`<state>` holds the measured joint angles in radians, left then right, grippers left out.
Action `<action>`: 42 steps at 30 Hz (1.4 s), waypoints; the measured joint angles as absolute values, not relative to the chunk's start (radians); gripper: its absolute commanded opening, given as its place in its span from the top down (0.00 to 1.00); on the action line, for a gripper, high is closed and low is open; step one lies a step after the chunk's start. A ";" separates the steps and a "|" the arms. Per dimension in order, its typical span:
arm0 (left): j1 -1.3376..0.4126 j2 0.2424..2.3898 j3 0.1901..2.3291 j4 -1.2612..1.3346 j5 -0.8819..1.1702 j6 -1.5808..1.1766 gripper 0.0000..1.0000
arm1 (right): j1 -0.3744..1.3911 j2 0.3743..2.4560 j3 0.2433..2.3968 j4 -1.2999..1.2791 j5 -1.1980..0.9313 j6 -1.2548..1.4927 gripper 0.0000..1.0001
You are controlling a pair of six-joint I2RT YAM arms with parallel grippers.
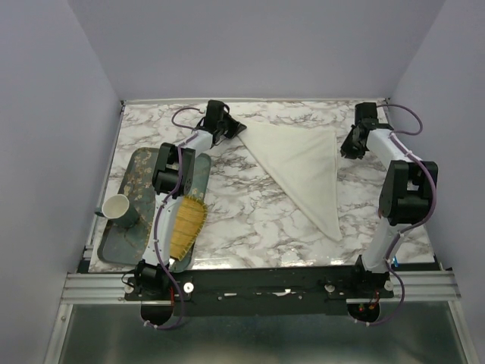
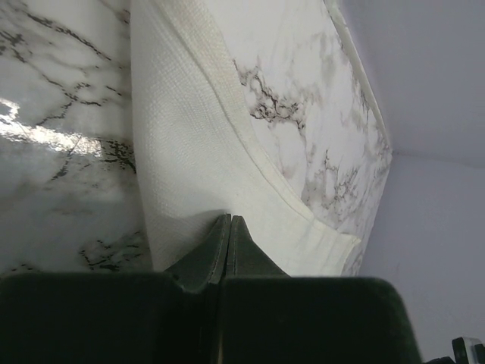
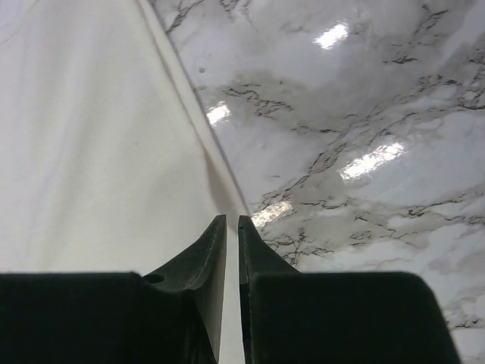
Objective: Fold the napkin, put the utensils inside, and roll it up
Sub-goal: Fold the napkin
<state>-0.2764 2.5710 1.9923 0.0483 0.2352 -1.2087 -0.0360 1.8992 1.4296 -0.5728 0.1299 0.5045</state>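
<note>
Far side of the surface [image 1: 242, 205]: napkin [image 1: 303, 163] lies folded in a triangle
Handling: light, limp, thin; pinch corners or hem, keep it taut
Left fingers [image 2: 212, 250]: closed tip to tip at its far-left corner
Right fingers [image 3: 204, 265]: thin slit, beside its right edge

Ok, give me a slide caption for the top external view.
Left hand and right hand are near the far corners of the triangle-folded napkin on the marble table.
</note>
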 measured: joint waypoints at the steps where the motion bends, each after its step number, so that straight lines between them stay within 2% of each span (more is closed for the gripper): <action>1: -0.276 2.571 1.990 0.052 0.235 -1.210 1.00 | -0.032 1.897 1.434 -0.574 0.123 0.500 0.80; 8: -0.276 2.563 1.948 0.111 0.235 -1.232 1.00 | 0.043 1.899 1.399 -0.570 -0.044 0.532 0.81; 12: -0.276 2.556 1.932 0.121 0.235 -1.239 1.00 | 0.041 1.896 1.313 -0.556 -0.066 0.557 0.81; 23: -0.280 2.539 1.917 0.119 0.235 -1.167 1.00 | -0.076 1.757 1.076 -0.534 -0.063 0.562 0.80; 27: -0.290 2.534 1.929 0.089 0.234 -1.119 0.92 | -0.086 1.728 1.078 -0.551 -0.052 0.529 0.80; 31: -0.316 2.528 1.960 0.036 0.234 -1.062 0.78 | -0.052 1.700 1.109 -0.574 -0.054 0.494 0.78; 42: -0.426 2.485 1.989 -0.006 0.260 -1.012 0.74 | -0.028 1.723 1.084 -0.548 -0.178 0.502 0.77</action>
